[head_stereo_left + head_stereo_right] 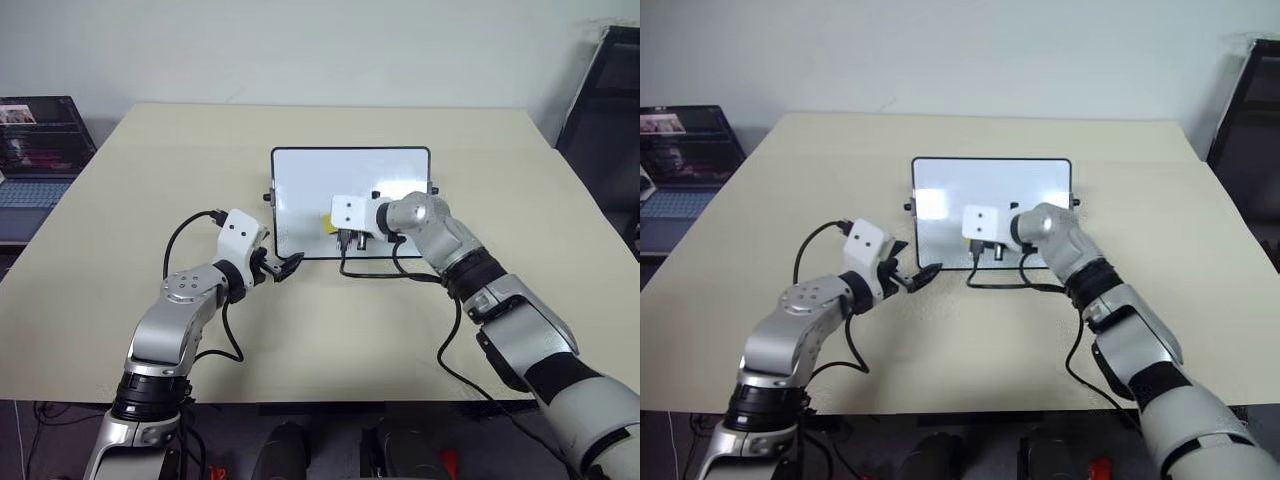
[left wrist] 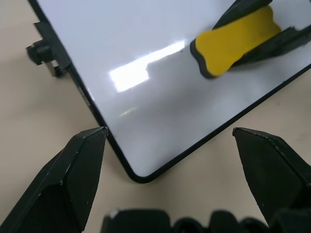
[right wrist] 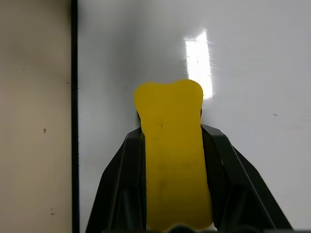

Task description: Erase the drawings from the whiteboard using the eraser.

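A laptop [image 1: 40, 150] sits at the table's [image 1: 330, 330] nine o'clock edge. The left gripper [image 1: 283, 268], fingers spread and empty, hovers at the whiteboard's [image 1: 350, 170] seven o'clock corner. At table centre the whiteboard lies flat, its visible surface clean. The right gripper [image 3: 172, 145] pinches the yellow eraser [image 3: 172, 160], pressed on the board near its six o'clock edge

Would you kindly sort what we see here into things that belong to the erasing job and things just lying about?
Job:
whiteboard
eraser, held by the right gripper
left gripper, open at the board's corner

Lying about:
laptop
dark chair
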Robot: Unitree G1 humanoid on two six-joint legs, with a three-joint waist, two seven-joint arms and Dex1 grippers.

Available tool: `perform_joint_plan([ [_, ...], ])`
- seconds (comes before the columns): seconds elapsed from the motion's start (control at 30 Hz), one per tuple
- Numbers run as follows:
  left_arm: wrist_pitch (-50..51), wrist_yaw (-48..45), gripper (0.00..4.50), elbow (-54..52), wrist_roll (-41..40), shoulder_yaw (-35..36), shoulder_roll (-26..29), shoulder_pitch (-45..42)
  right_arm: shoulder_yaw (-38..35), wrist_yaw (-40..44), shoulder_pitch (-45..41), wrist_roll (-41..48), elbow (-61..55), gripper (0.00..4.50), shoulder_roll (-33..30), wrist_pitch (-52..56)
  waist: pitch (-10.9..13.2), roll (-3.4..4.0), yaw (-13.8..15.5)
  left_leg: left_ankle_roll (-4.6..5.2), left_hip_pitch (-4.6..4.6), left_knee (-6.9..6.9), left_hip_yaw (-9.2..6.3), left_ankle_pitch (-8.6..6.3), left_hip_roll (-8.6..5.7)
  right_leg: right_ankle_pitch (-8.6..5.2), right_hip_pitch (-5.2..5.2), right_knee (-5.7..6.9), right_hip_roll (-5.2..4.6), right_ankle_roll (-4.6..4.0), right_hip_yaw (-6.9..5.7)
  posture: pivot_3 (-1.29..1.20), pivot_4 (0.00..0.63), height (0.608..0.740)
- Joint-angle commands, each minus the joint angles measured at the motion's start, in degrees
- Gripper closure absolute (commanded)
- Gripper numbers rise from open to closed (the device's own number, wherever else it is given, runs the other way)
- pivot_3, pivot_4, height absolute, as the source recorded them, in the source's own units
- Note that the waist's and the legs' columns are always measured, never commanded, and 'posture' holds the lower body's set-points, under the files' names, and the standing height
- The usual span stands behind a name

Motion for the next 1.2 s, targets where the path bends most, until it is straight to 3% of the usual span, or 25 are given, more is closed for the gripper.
perform_joint_plan([
  [0.03,-0.7,-0.3,0.00,-1.6,-0.2,0.3,0.4,-0.9,-1.2,-3.7,-1.8,-1.4,0.8,3.33,-0.3,0.0,0.0,0.00,0.0,0.00,0.01,0.00,-0.01,0.00,0.00,0.00,0.00,0.00,0.00,0.00,-0.01,0.00,0.150,0.740],
  [0.43,-0.8,-0.3,0.00,-1.6,-0.2,0.4,0.3,-0.6,0.6,-0.8,0.1,-1.0,-1.1,3.33,1.1,-1.6,0.0,0.00,0.1,0.00,-0.03,-0.06,-0.01,0.00,0.00,0.00,-0.02,-0.07,0.00,0.00,0.01,0.00,0.150,0.740],
  [0.87,-0.7,-0.3,0.00,-1.7,-0.3,0.2,0.1,-0.6,-4.3,-14.5,-9.2,-1.4,11.4,3.34,-0.2,-2.6,0.0,0.01,0.2,-0.01,-0.01,-0.01,-0.04,0.00,-0.01,0.00,0.00,-0.03,0.00,0.00,0.02,0.00,0.150,0.740],
  [1.2,-1.0,-0.6,0.00,-0.9,-0.7,0.6,0.2,-0.5,-1.0,-1.9,-1.2,-1.7,2.0,3.34,-0.6,-1.2,0.0,0.01,0.1,0.00,0.02,-0.02,-0.02,0.00,0.00,0.00,0.05,-0.04,0.00,0.00,0.04,0.00,0.150,0.740],
])
